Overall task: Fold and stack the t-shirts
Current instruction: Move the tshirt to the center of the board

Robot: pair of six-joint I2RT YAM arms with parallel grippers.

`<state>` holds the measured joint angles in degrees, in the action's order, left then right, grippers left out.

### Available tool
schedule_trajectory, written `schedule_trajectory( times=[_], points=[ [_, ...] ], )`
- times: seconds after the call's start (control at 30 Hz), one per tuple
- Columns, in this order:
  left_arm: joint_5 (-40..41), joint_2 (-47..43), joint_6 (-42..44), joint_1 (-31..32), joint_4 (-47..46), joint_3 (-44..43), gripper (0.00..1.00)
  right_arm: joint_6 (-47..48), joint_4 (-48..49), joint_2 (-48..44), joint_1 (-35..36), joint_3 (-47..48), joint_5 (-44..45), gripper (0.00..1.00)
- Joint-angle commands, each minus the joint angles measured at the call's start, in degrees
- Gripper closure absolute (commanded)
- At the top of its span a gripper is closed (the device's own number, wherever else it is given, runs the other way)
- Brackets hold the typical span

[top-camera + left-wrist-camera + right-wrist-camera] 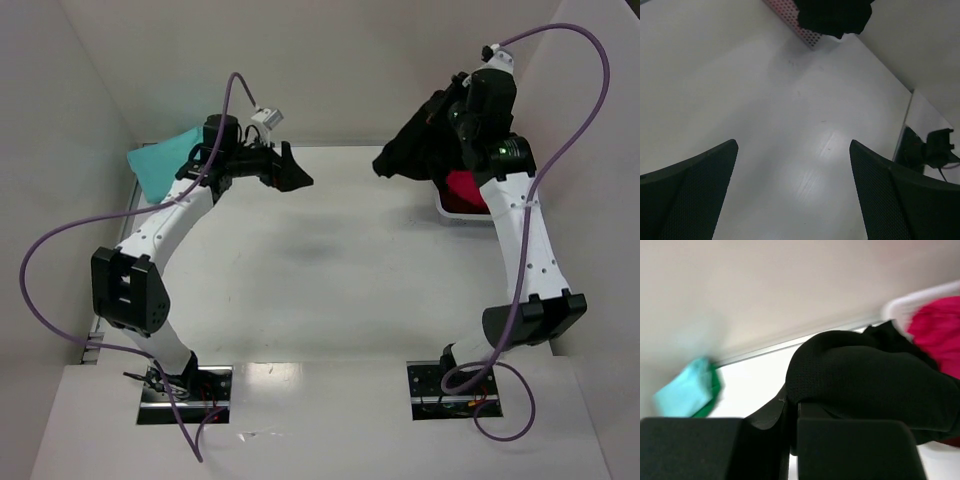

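My right gripper (pixel 792 405) is shut on the black t-shirt (pixel 865 375). The shirt hangs bunched in the air (pixel 415 145) over the back right of the table, above the white basket (pixel 447 212). A pink-red t-shirt (pixel 465 188) lies in that basket. A teal t-shirt (pixel 160 162) rests at the back left, with a green one (pixel 716 390) showing under it in the right wrist view. My left gripper (pixel 292 172) hovers open over bare table, nothing between its fingers (pixel 687 195).
White walls close in the table on the back, left and right. The basket's lattice wall (pixel 790 20) shows at the top of the left wrist view, under the hanging black cloth (pixel 832 17). Purple cables loop off both arms.
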<state>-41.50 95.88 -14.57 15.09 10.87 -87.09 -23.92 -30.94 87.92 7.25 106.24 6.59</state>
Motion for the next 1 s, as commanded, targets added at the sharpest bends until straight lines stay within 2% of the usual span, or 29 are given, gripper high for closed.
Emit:
schedule_trajectory(
  times=[0.0, 0.23, 0.3, 0.37, 0.4, 0.43, 0.53, 0.6, 0.63, 0.73, 0.8, 0.93, 0.97],
  points=[
    [-10.9, -0.2, 1.2, 3.5, -8.5, 1.4, 0.00, -4.6, 4.1, -5.1, 4.1, -1.0, -9.1, 1.00],
    [3.2, 3.0, -2.3, 8.8, -21.2, 3.7, 0.00, -11.1, 8.4, -8.4, 7.3, -7.3, -19.6, 1.00],
    [4.2, 5.1, -3.8, 10.6, -25.8, 3.7, 0.00, -11.1, 10.1, -8.9, 8.0, -9.5, -24.0, 1.00],
    [4.8, 7.2, -3.8, 12.4, -25.6, 2.0, 0.09, -11.8, 10.1, -8.9, 8.0, -10.5, -27.1, 1.00],
    [5.6, 7.7, -3.1, 12.9, -25.0, 1.3, 0.17, -11.8, 10.1, -9.4, 8.0, -11.0, -27.1, 1.00],
    [7.3, 7.7, -3.1, 13.5, -24.4, 0.8, 0.37, -11.8, 10.6, -10.4, 8.0, -12.5, -26.4, 1.00],
    [9.8, 7.7, -3.1, 13.5, -22.3, 0.8, 0.69, -11.8, 11.9, -11.5, 8.0, -13.8, -25.3, 1.00],
    [14.7, 5.0, -3.1, 13.5, -20.4, 1.3, 1.00, -11.2, 10.7, -12.0, 8.0, -13.3, -24.7, 1.00],
    [18.7, 3.0, -2.0, 13.5, -18.3, 0.6, 1.00, -11.1, 10.7, -12.5, 8.0, -13.2, -21.8, 1.00],
    [24.2, -4.4, 0.9, 12.0, -10.9, 0.1, 1.00, -9.7, 8.3, -13.7, 8.0, -13.2, -15.2, 1.00],
    [26.2, -11.0, 1.5, 10.4, -9.2, 2.6, 1.00, -9.0, 7.7, -14.3, 8.0, -12.2, -10.5, 0.99],
    [31.4, -23.3, 2.8, 4.0, -5.8, 5.2, 1.00, -7.6, 7.1, -13.0, 5.5, -10.3, -6.4, 0.99],
    [31.4, -23.4, 2.1, 4.0, -5.8, 5.2, 1.00, -7.6, 6.4, -12.9, 5.5, -9.7, -6.4, 0.99]
  ],
)
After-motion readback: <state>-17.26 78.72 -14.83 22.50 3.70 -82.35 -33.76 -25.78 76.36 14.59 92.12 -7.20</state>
